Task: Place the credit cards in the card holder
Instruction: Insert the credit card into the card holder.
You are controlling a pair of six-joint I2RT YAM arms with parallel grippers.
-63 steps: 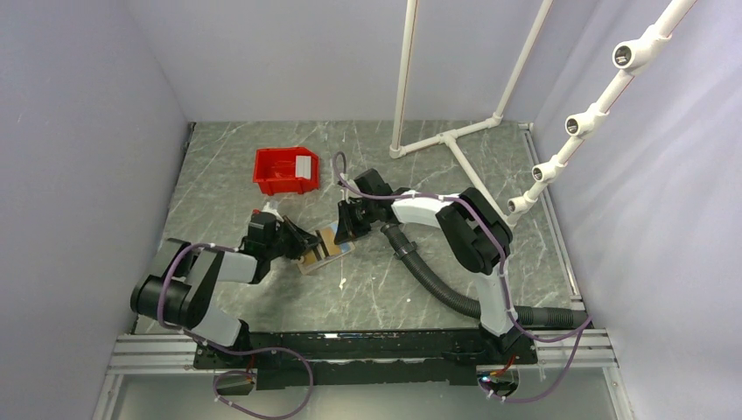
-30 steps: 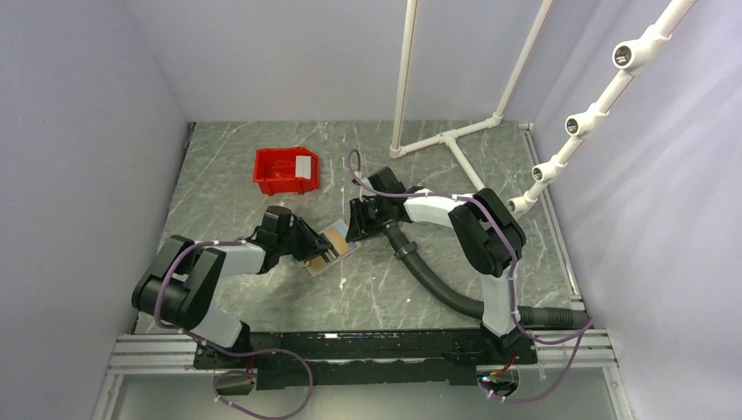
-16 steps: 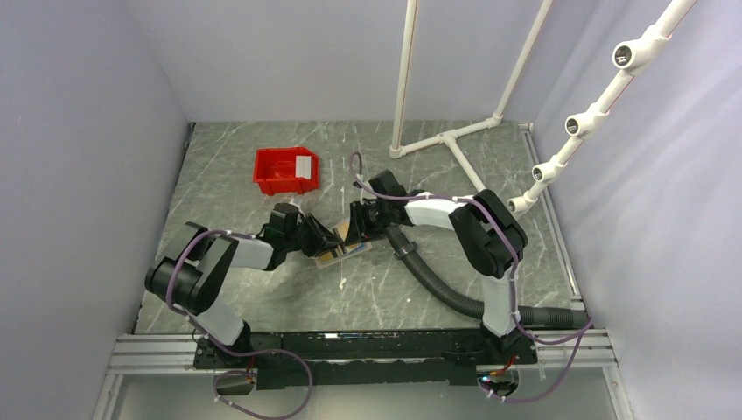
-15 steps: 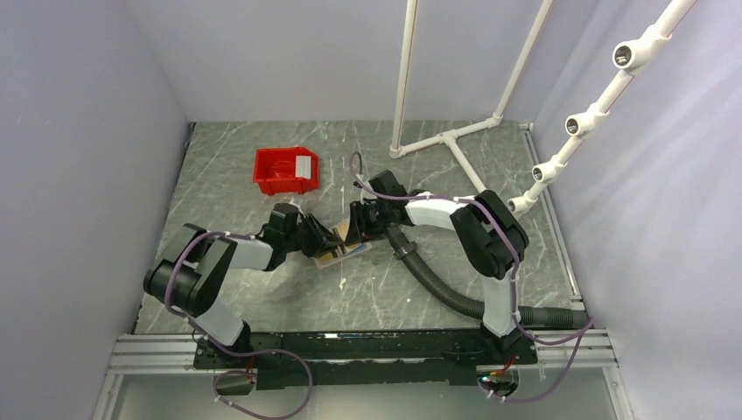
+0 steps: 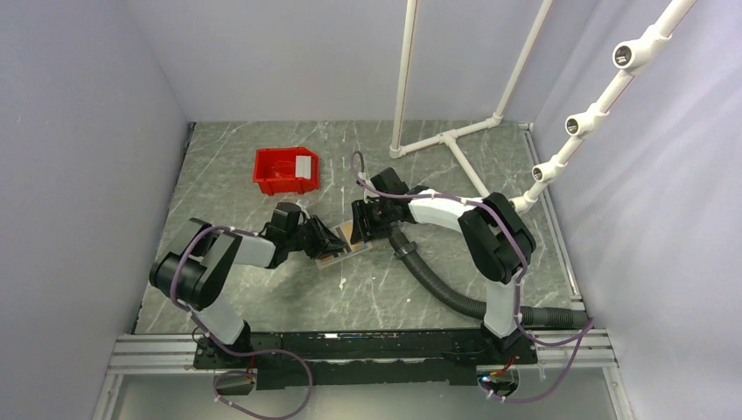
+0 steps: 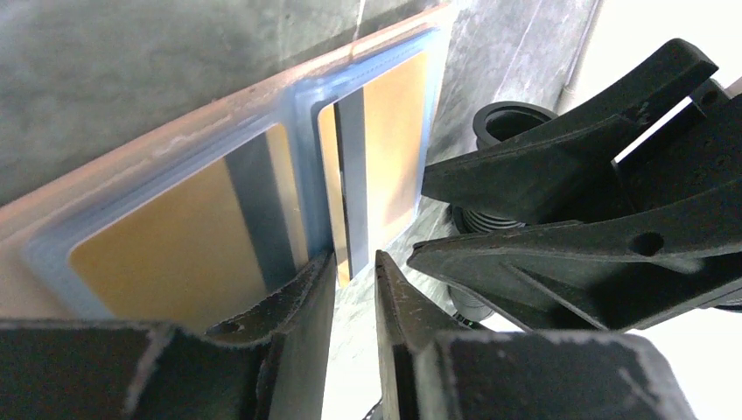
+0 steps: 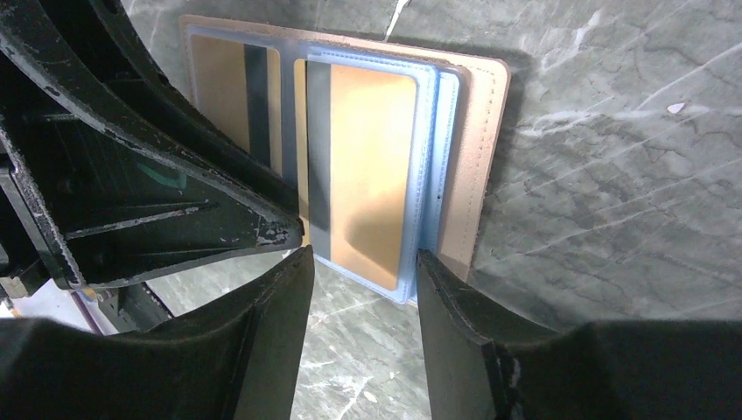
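Here's the card holder (image 5: 343, 248), lying open and flat on the veined grey marble desk (image 5: 394, 302), middle of the overhead frame, hemmed in by both arms. It's a tan, leather-look rectangle with rounded corners. Inside it lie clear, blue-tinted plastic sleeves (image 7: 429, 175), glossy and soft at the edges. What's in them? Two cards: a left gold card (image 7: 219, 87) and a right gold card (image 7: 372, 175), each thin, flat and crossed by a dark stripe, with the right one's sleeve overlapping the left's. The left end effector (image 6: 354, 262) is matte black and scuffed. Its fingers are close together with only a thin slit between them, right at the sleeve's edge, and whether it is grasping that edge or only touching it I cannot tell. The right end effector (image 7: 363, 262) is released, fingers spread wide, the sleeve's lower edge just at the gap and nothing pinched. In the upper left of the overhead frame sits the boxy red plastic bin (image 5: 285, 171), with a pale grey rectangle at its right end. Compared with two seconds back, the holder has slid a little to the right and the left arm has stretched after it.
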